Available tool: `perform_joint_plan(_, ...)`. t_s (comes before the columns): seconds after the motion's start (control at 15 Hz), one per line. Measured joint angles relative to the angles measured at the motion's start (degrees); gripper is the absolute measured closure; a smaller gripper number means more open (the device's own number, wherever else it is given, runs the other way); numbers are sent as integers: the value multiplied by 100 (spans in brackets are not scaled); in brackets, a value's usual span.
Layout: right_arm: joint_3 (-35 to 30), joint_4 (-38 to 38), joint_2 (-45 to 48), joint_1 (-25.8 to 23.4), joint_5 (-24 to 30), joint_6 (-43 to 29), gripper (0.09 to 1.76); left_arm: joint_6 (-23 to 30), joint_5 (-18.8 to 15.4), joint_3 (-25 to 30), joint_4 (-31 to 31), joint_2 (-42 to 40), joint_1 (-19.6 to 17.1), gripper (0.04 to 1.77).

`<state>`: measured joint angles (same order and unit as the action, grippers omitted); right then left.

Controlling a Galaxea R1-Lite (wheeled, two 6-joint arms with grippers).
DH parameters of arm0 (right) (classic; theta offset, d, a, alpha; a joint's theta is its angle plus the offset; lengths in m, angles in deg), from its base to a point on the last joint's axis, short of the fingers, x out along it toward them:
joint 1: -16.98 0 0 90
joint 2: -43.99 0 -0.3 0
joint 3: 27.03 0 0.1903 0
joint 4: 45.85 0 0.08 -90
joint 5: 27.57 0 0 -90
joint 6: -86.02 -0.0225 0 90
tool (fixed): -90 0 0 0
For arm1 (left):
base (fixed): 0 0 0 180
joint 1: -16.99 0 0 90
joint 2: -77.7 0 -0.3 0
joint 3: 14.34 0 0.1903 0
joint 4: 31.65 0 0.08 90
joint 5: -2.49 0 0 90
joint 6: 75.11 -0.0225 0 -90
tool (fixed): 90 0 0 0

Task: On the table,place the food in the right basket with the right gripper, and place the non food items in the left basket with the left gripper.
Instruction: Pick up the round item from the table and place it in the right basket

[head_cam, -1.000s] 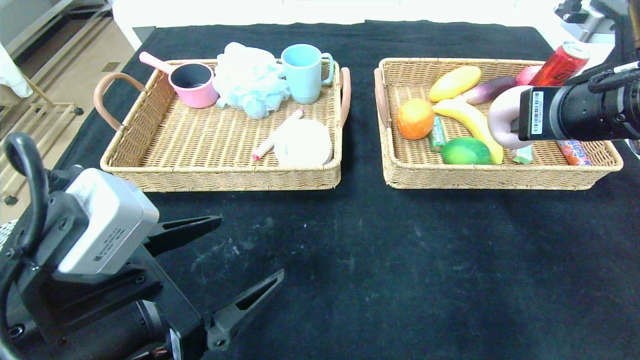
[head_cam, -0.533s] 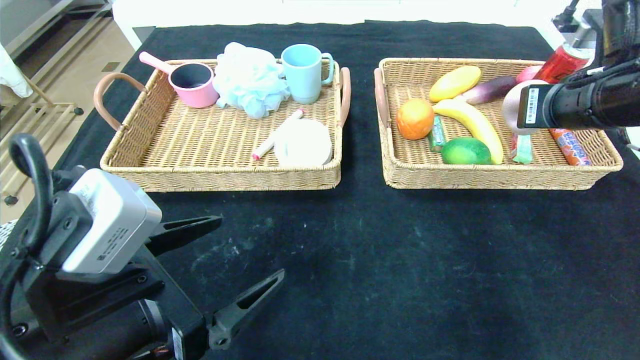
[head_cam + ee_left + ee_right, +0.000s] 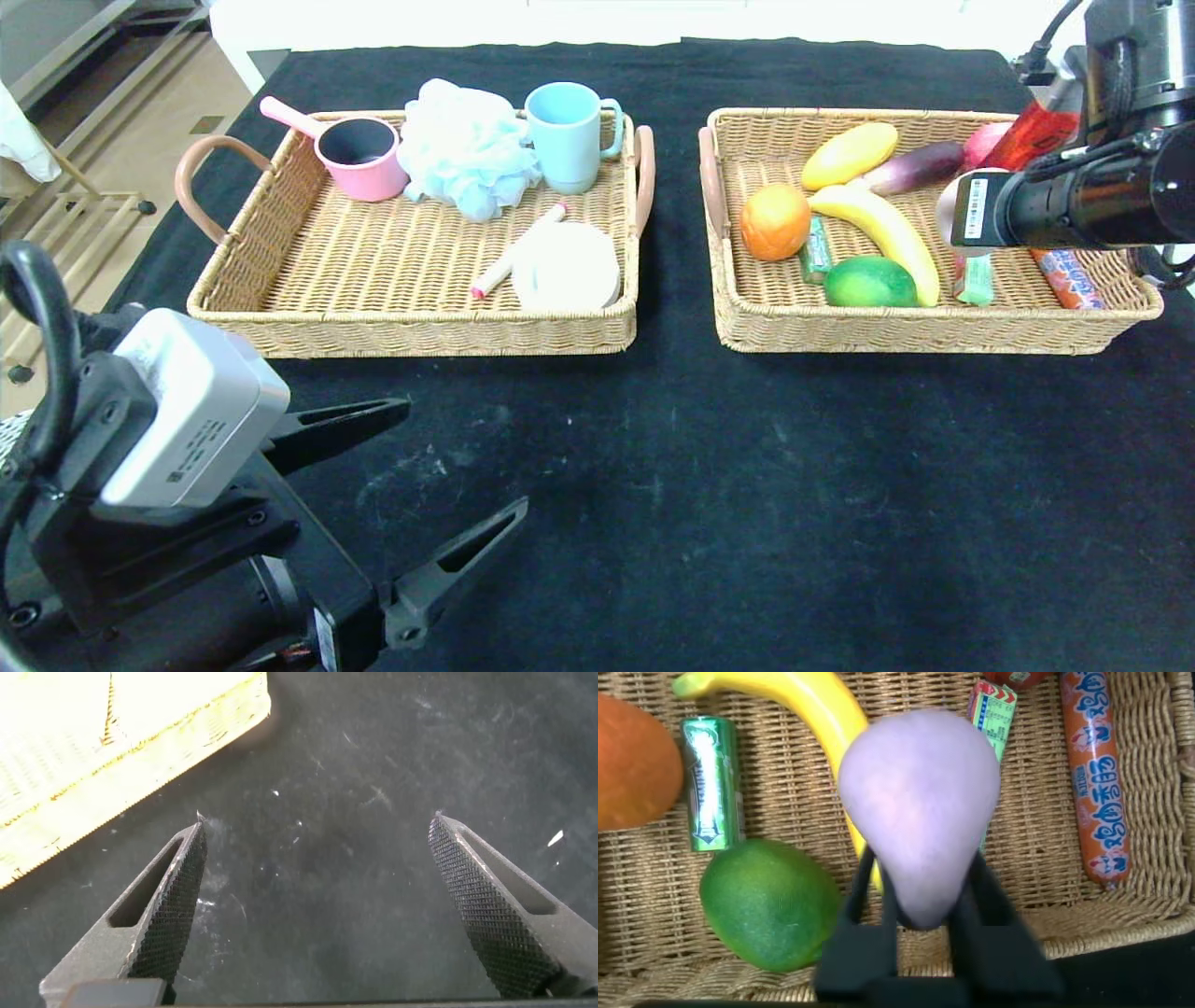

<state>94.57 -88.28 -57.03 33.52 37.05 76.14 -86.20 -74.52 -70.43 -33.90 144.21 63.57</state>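
Smooth pink egg-shaped lump [image 3: 920,803] sits between right gripper [image 3: 920,917] over woven wicker.

Woven wicker right basket [image 3: 934,327], matt black cloth table [image 3: 747,485], knurled left gripper [image 3: 318,901] fingers [image 3: 177,901]

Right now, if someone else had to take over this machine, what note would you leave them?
Left gripper: jaws open, holding nothing, low over the table in front of the left basket.
Right gripper: jaws opening around the pale pink lump, above the right basket.
Done: orange and gum pack lie in the right basket; marker and white disc lie in the left basket.
Left to do: release the lump into the right basket.
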Motion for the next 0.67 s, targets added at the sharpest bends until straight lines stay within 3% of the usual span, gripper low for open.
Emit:
perform_joint_plan(0.13, 0, -4, -11, -9, 5, 2, 111, 0, 0, -2, -2, -4, 0, 9)
perform_joint_plan(0.33, 4, -20, -7, -11, 5, 2, 81, 0, 2, -5, -2, -6, 0, 9)
perform_joint_plan(0.67, 4, -20, 6, 24, -5, 22, 49, 9, -32, -2, 35, -1, 0, 9)
